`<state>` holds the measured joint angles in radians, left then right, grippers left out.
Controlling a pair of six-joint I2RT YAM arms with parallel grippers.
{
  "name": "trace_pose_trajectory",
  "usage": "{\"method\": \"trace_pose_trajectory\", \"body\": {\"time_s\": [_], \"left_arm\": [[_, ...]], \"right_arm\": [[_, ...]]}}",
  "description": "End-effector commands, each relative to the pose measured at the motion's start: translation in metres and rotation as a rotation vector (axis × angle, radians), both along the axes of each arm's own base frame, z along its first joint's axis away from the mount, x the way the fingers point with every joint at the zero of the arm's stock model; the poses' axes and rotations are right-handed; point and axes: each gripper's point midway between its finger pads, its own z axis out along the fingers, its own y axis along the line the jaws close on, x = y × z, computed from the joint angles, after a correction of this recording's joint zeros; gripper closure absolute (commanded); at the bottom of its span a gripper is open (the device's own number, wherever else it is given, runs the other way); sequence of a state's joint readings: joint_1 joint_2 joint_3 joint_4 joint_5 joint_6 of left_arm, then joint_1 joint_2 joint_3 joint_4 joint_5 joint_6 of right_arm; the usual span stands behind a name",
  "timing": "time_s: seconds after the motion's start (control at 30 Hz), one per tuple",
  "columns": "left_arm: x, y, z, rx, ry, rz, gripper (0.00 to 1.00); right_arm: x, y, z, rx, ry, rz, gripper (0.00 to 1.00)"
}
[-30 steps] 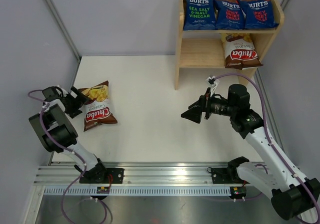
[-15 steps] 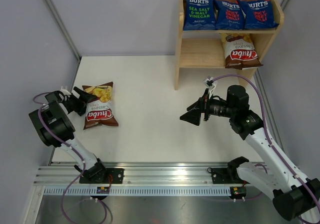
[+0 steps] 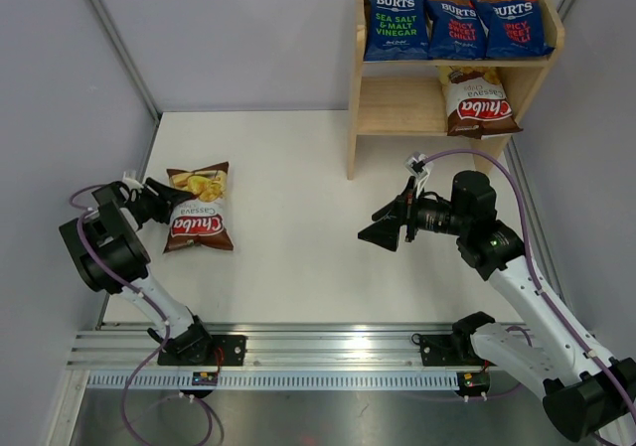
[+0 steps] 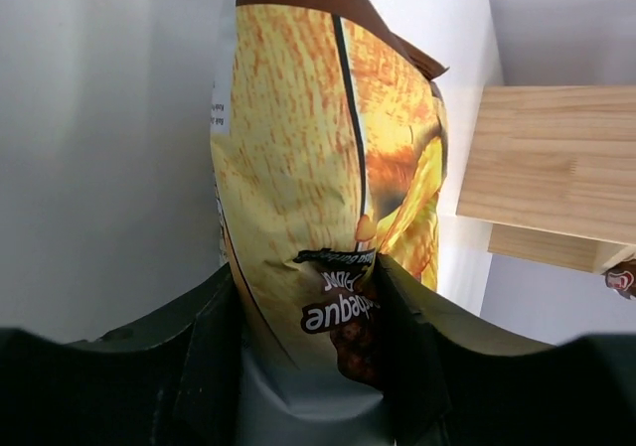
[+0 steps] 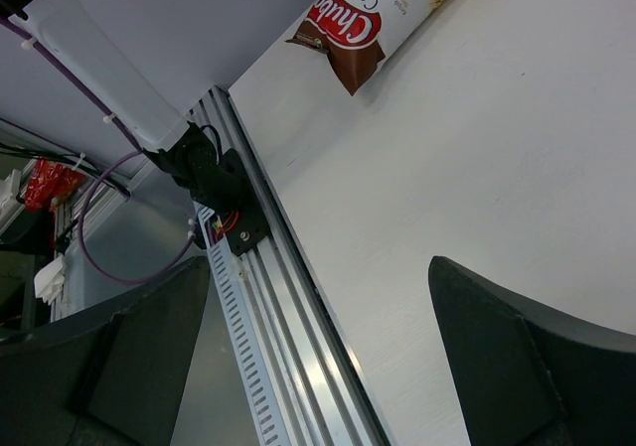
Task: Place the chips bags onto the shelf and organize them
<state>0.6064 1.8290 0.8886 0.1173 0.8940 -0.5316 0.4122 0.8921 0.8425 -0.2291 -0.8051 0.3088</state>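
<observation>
Left gripper (image 4: 303,272) jaws pinch the Chuba bag (image 4: 298,148) lying on the table (image 3: 298,188); right gripper (image 5: 320,267) wide open, empty

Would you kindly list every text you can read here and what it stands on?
"BURTS SEA SALT & MALT VINEGAR": left top-tier bag.
"BURTS": middle top-tier bag; flavour line blurred.
"BURTS": right top-tier bag; flavour line blurred.
"Chuba": lower-tier bag.
"Chuba Cassava": tabletop bag; smaller print unreadable.
</observation>
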Motion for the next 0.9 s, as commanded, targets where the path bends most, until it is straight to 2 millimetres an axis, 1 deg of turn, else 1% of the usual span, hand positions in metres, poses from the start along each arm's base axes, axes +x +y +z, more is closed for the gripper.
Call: {"method": "trace_pose_trajectory", "body": {"time_s": [0.0, 0.07, 0.1, 0.17, 0.23, 0.27, 0.33, 0.37, 0.4, 0.5, 0.53, 0.6, 0.63, 0.67, 0.7, 0.73, 0.8, 0.83, 0.87], "left_arm": [[0.001, 0.005, 0.004, 0.061, -0.021, 0.038, 0.50], [0.003, 0.007, 0.012, 0.065, -0.042, 0.053, 0.55], [0.005, 0.007, 0.016, 0.057, -0.049, 0.064, 0.61], [0.007, 0.006, 0.027, 0.072, -0.076, 0.085, 0.69], [0.010, 0.011, 0.037, 0.102, -0.100, 0.128, 0.77], [0.010, 0.012, 0.042, 0.106, -0.112, 0.144, 0.79], [0.010, 0.017, 0.057, 0.123, -0.147, 0.199, 0.81], [0.010, 0.017, 0.063, 0.107, -0.156, 0.221, 0.81], [0.010, 0.020, 0.073, 0.119, -0.177, 0.251, 0.82], [0.009, 0.021, 0.089, 0.078, -0.221, 0.326, 0.81], [0.006, 0.019, 0.101, 0.075, -0.262, 0.342, 0.82], [0.007, 0.012, 0.116, 0.022, -0.296, 0.364, 0.82], [0.007, 0.010, 0.128, 0.020, -0.331, 0.367, 0.83], [0.007, 0.001, 0.136, -0.010, -0.341, 0.363, 0.83], [0.008, -0.003, 0.142, -0.017, -0.351, 0.364, 0.83], [0.006, -0.015, 0.157, -0.023, -0.382, 0.346, 0.83], [0.005, -0.026, 0.173, -0.056, -0.404, 0.356, 0.82], [0.004, -0.040, 0.181, -0.069, -0.417, 0.338, 0.81], [0.000, -0.045, 0.198, -0.076, -0.451, 0.356, 0.80]], "right_arm": [[0.000, 0.001, 0.006, 0.005, -0.055, 0.002, 0.01], [0.001, 0.001, 0.006, 0.002, -0.055, -0.001, 0.00], [0.001, 0.000, 0.006, 0.002, -0.057, -0.005, 0.01], [0.004, 0.000, 0.004, -0.004, -0.054, -0.017, 0.00], [0.006, -0.001, 0.004, -0.007, -0.057, -0.030, 0.01], [0.007, -0.001, 0.003, -0.009, -0.055, -0.034, 0.00], [0.012, -0.003, 0.000, -0.022, -0.056, -0.058, 0.01], [0.012, -0.003, 0.000, -0.025, -0.055, -0.064, 0.01], [0.013, -0.003, -0.001, -0.027, -0.055, -0.069, 0.01], [0.016, -0.005, -0.001, -0.032, -0.058, -0.087, 0.01], [0.018, -0.005, -0.002, -0.034, -0.057, -0.097, 0.01], [0.021, -0.006, -0.004, -0.039, -0.053, -0.109, 0.01], [0.023, -0.006, -0.004, -0.040, -0.053, -0.119, 0.01], [0.024, -0.006, -0.005, -0.040, -0.042, -0.123, 0.01], [0.028, -0.006, -0.004, -0.037, -0.049, -0.138, 0.00], [0.029, -0.006, -0.004, -0.026, -0.026, -0.152, 0.00], [0.036, -0.006, 0.002, 0.000, -0.023, -0.185, 0.01], [0.036, -0.004, 0.004, 0.030, 0.012, -0.200, 0.00], [0.039, -0.003, 0.009, 0.052, 0.008, -0.214, 0.01]]}}
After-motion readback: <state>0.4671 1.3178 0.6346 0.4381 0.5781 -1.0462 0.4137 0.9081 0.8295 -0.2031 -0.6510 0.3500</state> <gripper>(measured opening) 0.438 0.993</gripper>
